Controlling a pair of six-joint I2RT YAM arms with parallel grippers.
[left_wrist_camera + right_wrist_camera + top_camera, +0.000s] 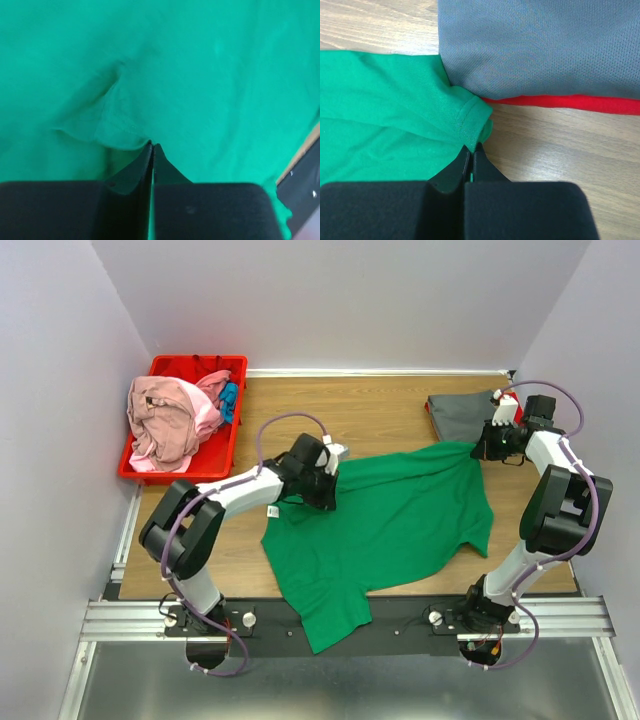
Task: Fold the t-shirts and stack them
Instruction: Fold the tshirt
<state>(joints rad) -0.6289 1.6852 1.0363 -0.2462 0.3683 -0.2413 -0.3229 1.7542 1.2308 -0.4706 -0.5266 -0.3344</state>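
Spreading green shirt (390,520) on desk (380,410): pinched in left fingers (151,149) at a fold, in right fingers (471,151) at sleeve hem, grey shirt (540,45) just beyond. Likely needs pulling taut next.

The big shirt (390,530) lies spread in the middle of the surface (380,405), its near end over the front edge. The bin (200,359) sits at the far left with a heap of shirts (165,420) in it. The folded shirt (460,412) lies at the far right, touching the big shirt's corner. The left tool (325,500) is on the big shirt's left side; the right tool (482,448) is at that corner.
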